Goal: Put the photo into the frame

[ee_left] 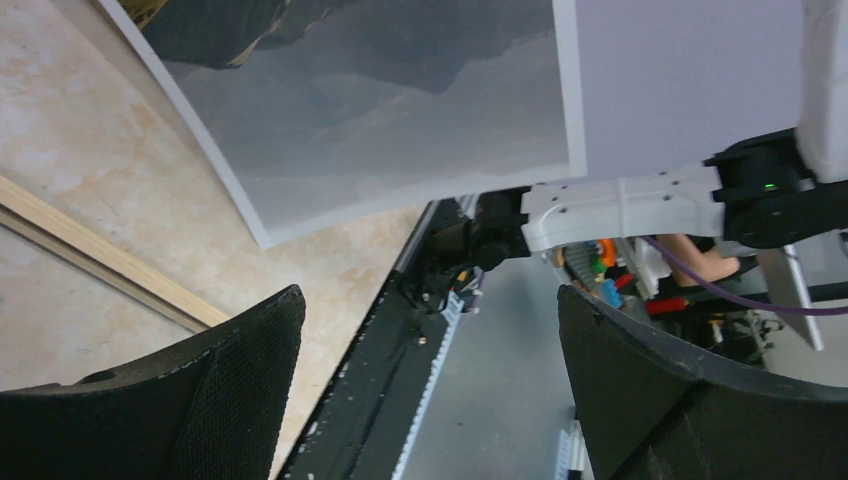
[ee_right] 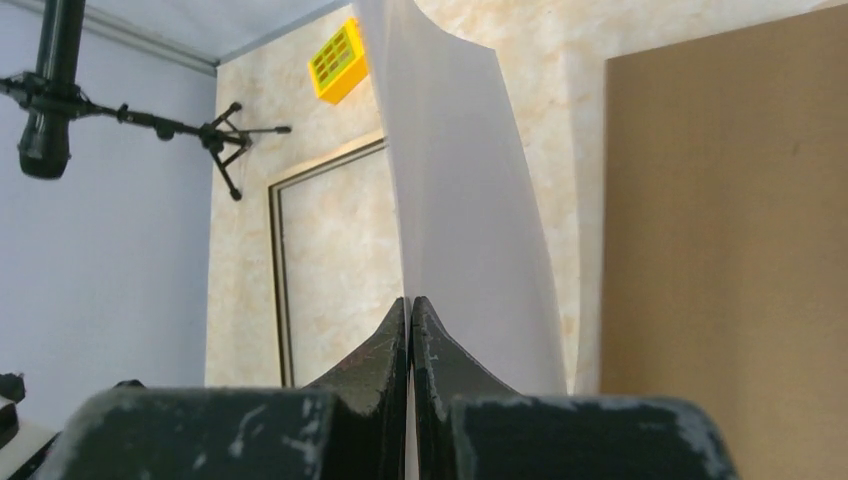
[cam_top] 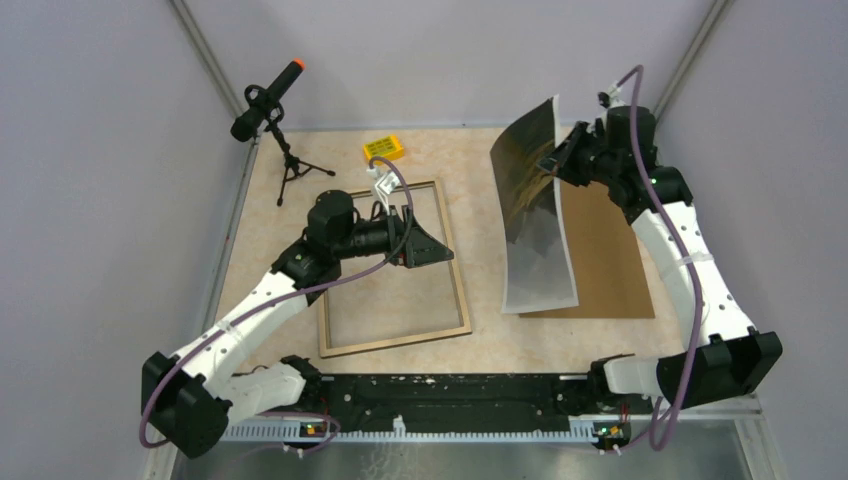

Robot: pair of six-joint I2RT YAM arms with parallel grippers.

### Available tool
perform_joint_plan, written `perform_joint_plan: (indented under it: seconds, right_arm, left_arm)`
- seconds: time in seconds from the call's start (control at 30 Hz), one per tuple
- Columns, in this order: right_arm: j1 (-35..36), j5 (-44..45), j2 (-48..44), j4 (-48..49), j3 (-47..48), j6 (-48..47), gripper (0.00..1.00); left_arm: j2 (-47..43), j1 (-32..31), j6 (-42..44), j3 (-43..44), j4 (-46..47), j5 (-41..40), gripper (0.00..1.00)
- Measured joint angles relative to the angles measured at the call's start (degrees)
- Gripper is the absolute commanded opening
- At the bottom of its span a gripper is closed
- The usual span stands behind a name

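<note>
My right gripper [cam_top: 556, 163] [ee_right: 410, 300] is shut on the right edge of the photo [cam_top: 535, 215], lifting it so the print bows upward; its near edge hangs above the table. From the right wrist, the photo's white back [ee_right: 465, 200] curves away from the pinched jaws. Seen from the left wrist, the photo's grey mountain face [ee_left: 380, 100] hangs above the tabletop. The frame [cam_top: 460, 295] lies flat at centre left, light wood side up. My left gripper [cam_top: 437, 248] [ee_left: 430, 390] hovers open over the frame's right part, holding nothing.
A brown hardboard sheet [cam_top: 610, 255] lies under and right of the photo. A yellow block [cam_top: 384, 149] sits at the back. A telescope on a small tripod [cam_top: 282, 135] stands at back left. The black base rail [cam_top: 450, 390] runs along the near edge.
</note>
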Motion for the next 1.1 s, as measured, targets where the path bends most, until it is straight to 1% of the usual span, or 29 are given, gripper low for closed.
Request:
perform_joint_plan:
  seconds: [0.1,0.13,0.2,0.3,0.37,0.47,0.5,0.6,0.67,0.73,0.83,0.9,0.97,1.1]
  right_arm:
    - [9.3,10.1,0.5,-4.7,4.8,1.0,0.0]
    - [11.4,12.6,0.5,-5.6,5.7,1.2,0.0]
    - [16.5,17.9,0.4,-6.7,7.3,1.5,0.0]
    - [22.3,23.9,1.2,-7.6,8.2,2.3,0.0]
    - [25.5,27.3,3.1,-7.8,8.9,3.3,0.0]
    - [30.6,31.3,8.5,-7.2,10.5,4.8,0.0]
    - [32.6,32.7,11.5,-7.3,12.0,5.2,0.0]
    - [36.5,35.0,19.6,-7.3,17.1,5.3,0.0]
    - [38.1,35.4,23.5,-6.9,19.5,5.7,0.0]
    - [39.3,35.0,25.8,-5.5,20.2,6.6,0.0]
    - [40.6,34.3,27.1,-2.5,20.0,9.0,0.0]
    - [41.1,33.9,27.2,0.7,19.2,11.1,0.0]
    - [41.7,32.9,27.2,6.2,16.9,14.1,0.0]
    - [42.1,31.0,29.8,14.5,13.3,20.1,0.0]
  left_arm:
    - [-3.9,0.0,-3.7,-0.6,0.3,-1.8,0.99]
    - [-5.2,0.0,-4.1,-0.9,0.3,-2.7,0.98]
    - [-8.1,0.0,-4.2,-1.3,0.3,-4.9,0.98]
    - [-10.0,0.0,-3.2,-1.2,-0.7,-8.8,0.99]
    - [-10.2,0.0,-2.3,-0.9,-2.8,-11.6,0.99]
    - [-10.2,0.0,-1.1,0.0,-8.1,-16.9,0.98]
    - [-10.2,0.0,-0.7,0.3,-9.8,-18.6,0.98]
    - [-10.2,1.3,0.6,1.6,-15.3,-22.3,0.98]
    - [-10.1,3.7,1.3,2.4,-18.6,-23.1,0.98]
    - [-10.1,8.1,2.6,2.8,-20.9,-22.9,0.98]
    - [-10.1,17.1,5.2,3.2,-24.2,-21.8,0.98]
    - [-10.1,22.0,7.9,4.5,-27.2,-23.4,0.98]
    - [-10.1,23.8,10.7,6.6,-29.8,-26.1,0.98]
    - [-10.8,24.0,16.6,10.6,-31.9,-31.5,0.98]
